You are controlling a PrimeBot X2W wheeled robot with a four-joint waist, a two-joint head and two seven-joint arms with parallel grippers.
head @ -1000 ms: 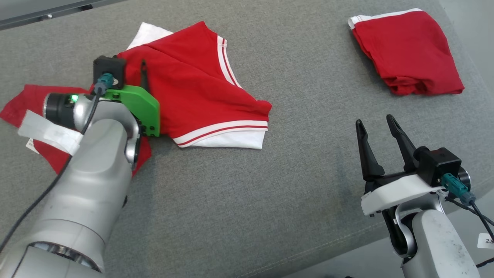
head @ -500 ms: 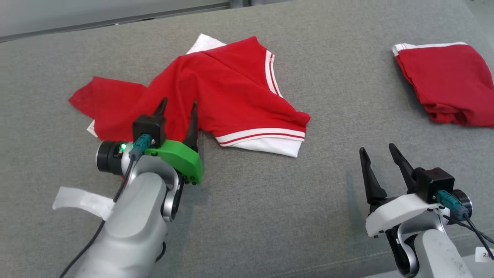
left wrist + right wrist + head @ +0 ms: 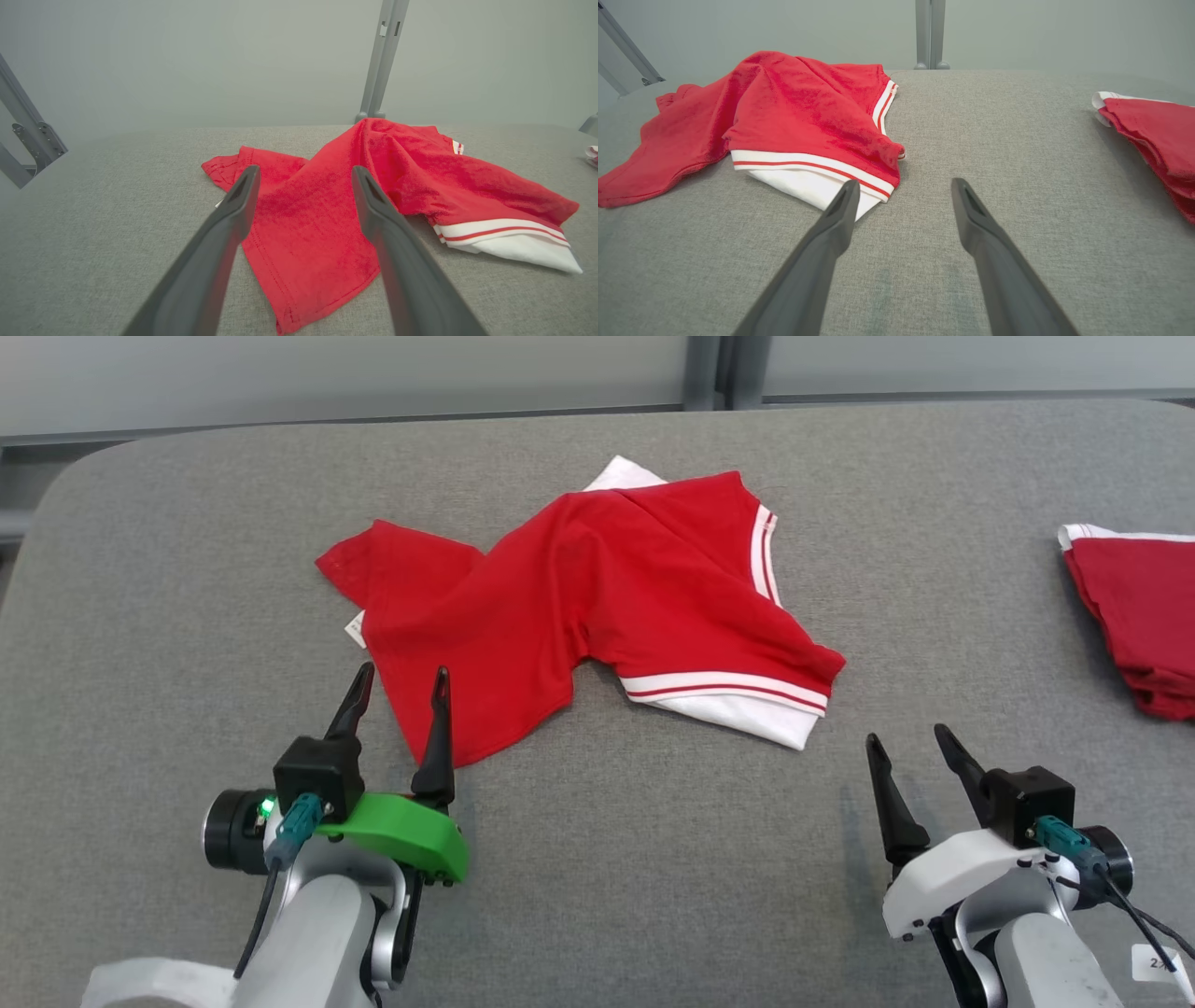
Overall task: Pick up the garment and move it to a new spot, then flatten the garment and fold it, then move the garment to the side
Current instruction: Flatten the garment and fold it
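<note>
Since both of our grippers stand with fingers spread wide and hold nothing, the coming move turns on which one sits closer to the cloth. Our left gripper (image 3: 403,670) is plainly the nearer. Its fingers point straight at the garment (image 3: 597,588), and in the left wrist view a tongue of red cloth runs back between the two fingers, its stitched near corner (image 3: 289,317) lying low between them. The fingers do not touch the fabric but hang clear above it.

Our right gripper (image 3: 906,735) is near but apart from the cloth. The white-banded edge (image 3: 728,695) lies ahead of it and off to its left, with bare grey padded surface (image 3: 653,859) straight in front of its fingers.

The garment rests rumpled in the middle of the surface. Its long axis runs across us, from a red corner at the far left to the white-banded edge at the near right, so each gripper faces one end. A second red garment (image 3: 1134,616) lies folded well apart at the right edge.

We judge the cloth placed but not yet flat. Spreading it likely means the left taking the near corner and the right reaching leftward for the band.
</note>
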